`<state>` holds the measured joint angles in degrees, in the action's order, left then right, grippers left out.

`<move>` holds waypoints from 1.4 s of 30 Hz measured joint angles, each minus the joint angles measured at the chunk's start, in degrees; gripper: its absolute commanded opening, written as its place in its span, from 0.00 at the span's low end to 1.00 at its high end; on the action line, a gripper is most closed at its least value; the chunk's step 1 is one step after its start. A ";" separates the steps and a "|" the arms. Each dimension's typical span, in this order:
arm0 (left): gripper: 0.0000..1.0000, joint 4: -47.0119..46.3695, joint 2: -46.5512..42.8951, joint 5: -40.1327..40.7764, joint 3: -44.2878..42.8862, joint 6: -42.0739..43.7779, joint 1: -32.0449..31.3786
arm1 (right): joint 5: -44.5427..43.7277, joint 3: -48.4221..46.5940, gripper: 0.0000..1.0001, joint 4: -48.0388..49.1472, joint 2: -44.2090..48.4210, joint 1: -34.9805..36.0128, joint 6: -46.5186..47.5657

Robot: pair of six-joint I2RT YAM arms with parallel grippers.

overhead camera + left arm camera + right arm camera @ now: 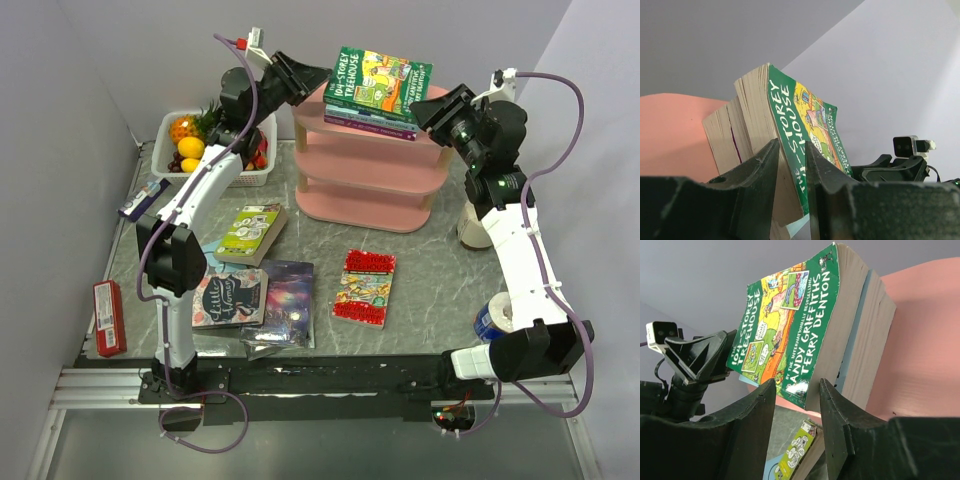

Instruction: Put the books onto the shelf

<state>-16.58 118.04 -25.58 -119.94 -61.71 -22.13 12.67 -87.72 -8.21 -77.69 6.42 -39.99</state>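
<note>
**Two grippers flanking the book stack on the top tier**

The grey marbled table (440, 250) carries a pink three-tier oval shelf with pale wooden posts (370, 190) at its far side. A stack of thin paperbacks (365, 118) lies flat on the top tier. The left gripper (318, 78) and the right gripper (428, 108) stand just beside its opposite ends. Each has its jaws partly apart and clamps nothing; contact with the stack cannot be told.

Squaring the stack well probably calls for even pressure from both ends, applied low, so the top book does not slide off.

A lime-green paperback (250, 232), a red one (365, 287), a dark one (230, 298) and a galaxy-covered one (288, 297) lie on the table.

The topmost green cartoon-covered book (380, 80) reads "104-STOREY TREEHOUSE", "ANDY GRIFFITHS", "TERRY DENTON".
</note>
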 measured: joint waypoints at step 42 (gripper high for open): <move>0.64 -2.08 -0.83 -0.83 1.49 -0.09 -0.79 | -0.98 1.14 0.59 -0.35 1.97 -0.94 -0.35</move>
<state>-18.65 117.21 -26.41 -118.45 -61.80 -22.92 11.68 -86.59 -8.56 -75.72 5.48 -40.34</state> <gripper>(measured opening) 0.613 0.569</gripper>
